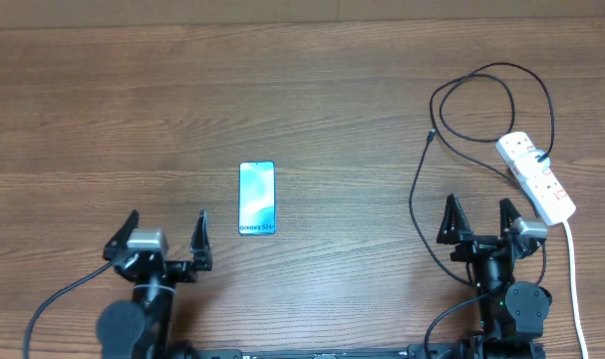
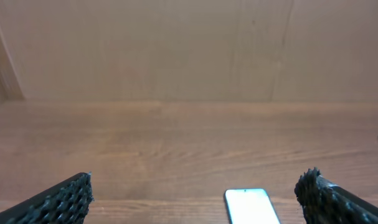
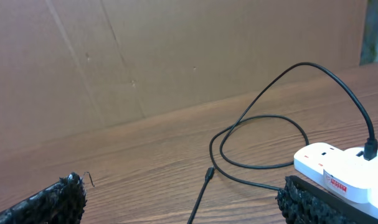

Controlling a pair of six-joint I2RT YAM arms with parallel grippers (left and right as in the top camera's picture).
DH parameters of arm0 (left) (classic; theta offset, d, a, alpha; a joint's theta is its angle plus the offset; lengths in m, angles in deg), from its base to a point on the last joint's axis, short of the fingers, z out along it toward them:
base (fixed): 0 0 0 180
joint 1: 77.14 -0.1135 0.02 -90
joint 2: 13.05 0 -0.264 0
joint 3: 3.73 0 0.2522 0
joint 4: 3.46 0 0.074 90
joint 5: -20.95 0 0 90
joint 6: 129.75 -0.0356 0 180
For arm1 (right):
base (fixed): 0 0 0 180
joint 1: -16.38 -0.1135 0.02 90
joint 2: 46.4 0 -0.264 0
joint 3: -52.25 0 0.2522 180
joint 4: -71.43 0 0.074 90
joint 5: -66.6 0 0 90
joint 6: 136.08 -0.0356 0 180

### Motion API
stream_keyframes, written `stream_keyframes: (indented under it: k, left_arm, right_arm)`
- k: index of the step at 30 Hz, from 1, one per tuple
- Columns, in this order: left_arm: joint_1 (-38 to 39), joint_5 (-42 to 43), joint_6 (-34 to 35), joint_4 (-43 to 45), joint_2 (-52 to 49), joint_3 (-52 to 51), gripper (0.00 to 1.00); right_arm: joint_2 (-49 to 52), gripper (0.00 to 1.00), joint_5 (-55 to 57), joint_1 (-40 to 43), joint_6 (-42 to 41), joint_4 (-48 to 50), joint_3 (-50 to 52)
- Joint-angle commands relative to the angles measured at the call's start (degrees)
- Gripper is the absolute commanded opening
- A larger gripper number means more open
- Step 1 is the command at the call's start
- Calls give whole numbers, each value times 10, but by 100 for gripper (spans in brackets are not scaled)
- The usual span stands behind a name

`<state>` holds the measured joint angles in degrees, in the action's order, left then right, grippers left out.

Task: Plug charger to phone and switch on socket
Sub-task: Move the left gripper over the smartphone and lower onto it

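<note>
The phone [image 1: 256,197] lies flat at the table's middle, light blue screen up; its top edge shows in the left wrist view [image 2: 251,205]. The black charger cable [image 1: 501,75] loops at the right, plugged into the white socket strip [image 1: 537,178]. Its plug tip [image 1: 432,135] lies free on the wood, also in the right wrist view [image 3: 209,174]. The strip shows there too [image 3: 338,168]. My left gripper [image 1: 165,234] is open and empty, left of and nearer than the phone. My right gripper [image 1: 478,219] is open and empty, just before the strip's near end.
The strip's thick white cord [image 1: 573,284] runs down the right side toward the table's front edge. A cardboard wall [image 2: 176,50] stands behind the table's far edge. The cable also passes beside the right arm's base [image 1: 427,239].
</note>
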<state>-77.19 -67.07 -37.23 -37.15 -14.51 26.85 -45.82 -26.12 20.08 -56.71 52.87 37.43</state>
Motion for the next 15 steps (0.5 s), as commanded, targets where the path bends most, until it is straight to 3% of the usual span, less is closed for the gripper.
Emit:
stream_keyframes:
  k: [1, 9, 15]
  left_arm:
    - [-3, 19, -9, -35, -36, 75, 100]
    - [-3, 68, -8, -123, -223, 268, 100]
    - [-3, 112, 15, -281, -426, 473, 100]
  right_arm:
    - [-4, 100, 3, 2, 2, 2, 6]
    - [-4, 100, 3, 2, 2, 2, 6]
    - [-4, 100, 3, 2, 2, 2, 6]
